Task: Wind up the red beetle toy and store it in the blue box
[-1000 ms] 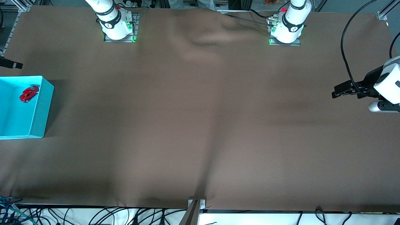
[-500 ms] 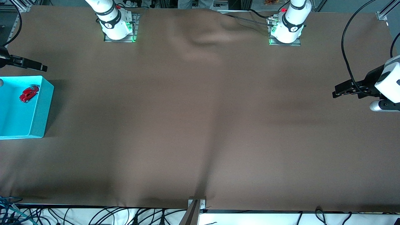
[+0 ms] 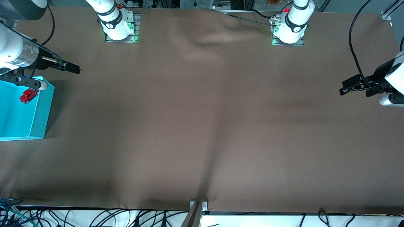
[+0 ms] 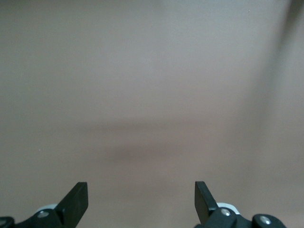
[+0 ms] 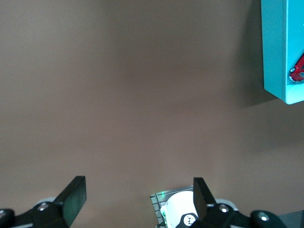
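1. The red beetle toy [image 3: 28, 95], a tiny glossy car, lies inside the blue box [image 3: 19, 126], close to the box's corner that is farthest from the front camera and nearest the table's middle.
2. The blue box is an open-top turquoise bin standing on the brown tabletop [image 3: 202, 126] at the right arm's end of the table. In the right wrist view one corner of the box [image 5: 275, 52] shows, with part of the toy [image 5: 298, 71] just inside its wall.
3. The right pincer [image 3: 72, 66] hangs in the air over bare tabletop just beside the box's corner. Its two dark fingers [image 5: 73, 192] stand wide apart and hold nothing.
4. The left pincer [image 3: 347, 87] hangs over bare tabletop at the left arm's end of the table, well apart from the box. Its fingers [image 4: 78, 197] are also spread wide, with nothing between them.
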`<state>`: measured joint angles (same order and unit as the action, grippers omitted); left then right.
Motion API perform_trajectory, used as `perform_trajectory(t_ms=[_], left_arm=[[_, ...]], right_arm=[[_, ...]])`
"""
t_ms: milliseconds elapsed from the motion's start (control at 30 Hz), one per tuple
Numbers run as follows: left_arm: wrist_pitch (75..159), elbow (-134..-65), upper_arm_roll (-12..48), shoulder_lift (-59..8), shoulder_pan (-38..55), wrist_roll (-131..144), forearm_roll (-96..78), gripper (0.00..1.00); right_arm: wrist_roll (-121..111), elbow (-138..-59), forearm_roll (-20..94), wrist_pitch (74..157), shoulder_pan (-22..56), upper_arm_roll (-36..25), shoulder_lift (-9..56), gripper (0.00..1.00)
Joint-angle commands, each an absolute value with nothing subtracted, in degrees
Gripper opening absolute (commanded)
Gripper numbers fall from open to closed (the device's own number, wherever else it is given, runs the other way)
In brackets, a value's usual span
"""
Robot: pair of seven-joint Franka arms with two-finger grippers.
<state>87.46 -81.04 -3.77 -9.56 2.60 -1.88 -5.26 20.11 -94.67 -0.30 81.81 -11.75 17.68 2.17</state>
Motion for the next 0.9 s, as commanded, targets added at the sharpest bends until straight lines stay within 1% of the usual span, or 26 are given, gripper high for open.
perform_trajectory(t_ms=[0,133,267,600,867], left_arm=[[87.36,-81.56,-4.04,-8.53,2.73,-3.52,-4.83,0.99],[87.45,-81.65,-3.96,-8.44,2.9,-3.52,-5.27,0.99],[87.45,-81.65,-2.11,-8.53,2.81,-3.08,-5.01,0.99],[87.54,-81.39,-2.02,-8.61,2.64,-3.08,-4.92,0.99],[87.54,-81.39,-2.02,-8.7,2.46,-3.08,-4.92,1.0]], right_arm=[[21.62,-95.54,-1.23,82.97,-10.11,17.31,1.49,1.0],[20.66,-95.27,-1.05,82.97,-9.76,16.53,1.49,1.0],[18.9,-95.01,-0.97,82.97,-8.18,14.16,1.23,1.0],[18.11,-93.61,-0.88,84.46,-6.94,10.2,1.06,1.0],[14.5,-92.72,-0.44,83.94,-7.03,9.32,-0.09,1.0]])
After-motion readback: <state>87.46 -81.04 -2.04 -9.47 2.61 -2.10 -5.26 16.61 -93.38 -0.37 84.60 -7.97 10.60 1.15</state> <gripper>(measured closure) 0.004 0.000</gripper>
